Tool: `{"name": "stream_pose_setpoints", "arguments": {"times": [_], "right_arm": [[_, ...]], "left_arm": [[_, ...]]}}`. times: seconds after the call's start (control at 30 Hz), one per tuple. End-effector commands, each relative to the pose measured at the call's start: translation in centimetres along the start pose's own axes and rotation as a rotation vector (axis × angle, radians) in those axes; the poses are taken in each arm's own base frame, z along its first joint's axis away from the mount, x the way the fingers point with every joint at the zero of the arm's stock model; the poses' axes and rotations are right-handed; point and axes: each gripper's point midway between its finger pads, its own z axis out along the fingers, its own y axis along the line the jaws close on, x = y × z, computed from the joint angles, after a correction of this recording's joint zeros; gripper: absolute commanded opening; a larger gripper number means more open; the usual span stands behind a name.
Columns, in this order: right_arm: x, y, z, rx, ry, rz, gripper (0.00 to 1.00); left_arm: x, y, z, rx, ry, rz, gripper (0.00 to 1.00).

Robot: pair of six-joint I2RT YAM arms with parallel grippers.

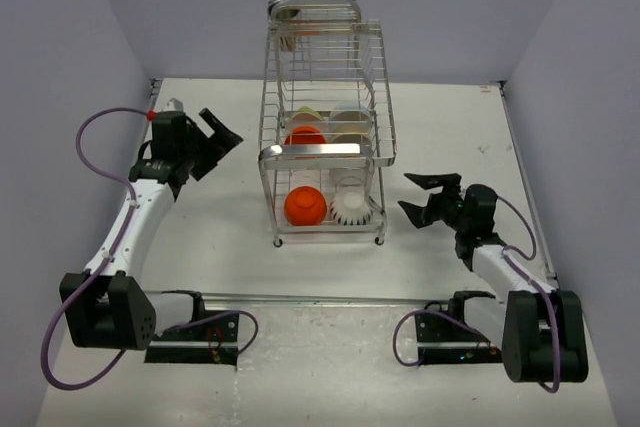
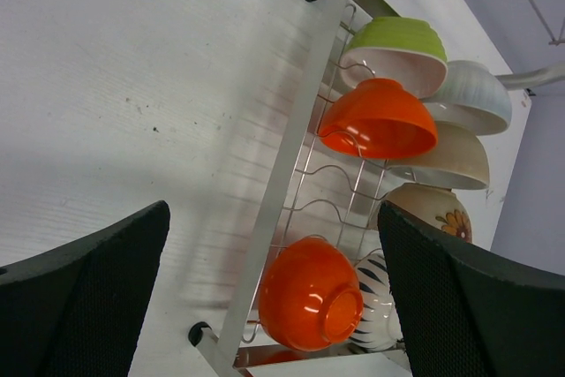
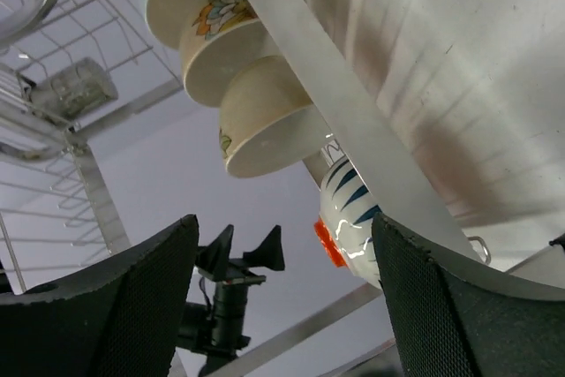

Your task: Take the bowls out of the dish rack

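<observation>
The dish rack (image 1: 325, 152) stands mid-table, a tall chrome wire frame. On its lower tier an orange bowl (image 1: 304, 206) sits beside a white ribbed bowl (image 1: 352, 207); behind them are another orange bowl (image 1: 305, 135) and pale bowls (image 1: 350, 122). My left gripper (image 1: 222, 140) is open, left of the rack and apart from it. Its wrist view shows the front orange bowl (image 2: 309, 293), the second orange bowl (image 2: 378, 118), a green bowl (image 2: 397, 41) and cream bowls (image 2: 450, 156). My right gripper (image 1: 405, 194) is open, right of the rack, facing a blue-striped bowl (image 3: 353, 209) and cream bowls (image 3: 265, 121).
The white table (image 1: 200, 237) is walled on three sides. A metal cup holder (image 3: 75, 86) hangs on the rack's upper tier. A metal rail (image 1: 320, 299) runs between the arm bases at the near edge. The left arm's gripper (image 3: 238, 258) shows through the rack.
</observation>
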Motion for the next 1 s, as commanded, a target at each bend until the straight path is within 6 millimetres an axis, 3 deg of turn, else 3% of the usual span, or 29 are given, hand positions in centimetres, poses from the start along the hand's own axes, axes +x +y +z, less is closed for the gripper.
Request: {"name": "stream_pose_setpoints", "arguments": {"times": [0.0,0.33,0.57,0.6,0.73,0.97], "right_arm": [[1.5,7.7,-0.5,-0.264,0.010,0.035,0.79],[4.8,11.9,2.4,-0.268,0.079,-0.071,0.76],[6.4,10.2,4.8,-0.184,0.017,-0.022,0.72],[6.4,9.4,5.2,-0.149,0.008,-0.018,0.71],[7.0,8.8,6.0,-0.128,-0.002,-0.025,0.68],[7.3,7.5,7.8,-0.104,-0.005,-0.006,0.57]], "left_arm": [[-2.0,-2.6,-0.9,0.088,-0.073,-0.010,1.00],[-1.6,-3.0,0.9,0.083,-0.002,-0.062,0.99],[-3.3,-2.7,1.1,0.056,-0.001,-0.076,0.98],[-4.4,-2.0,1.1,0.045,-0.018,-0.091,0.98],[-5.3,-1.4,1.3,0.033,-0.020,-0.090,0.98],[-5.4,-0.9,1.7,0.023,-0.006,-0.099,0.98]]}}
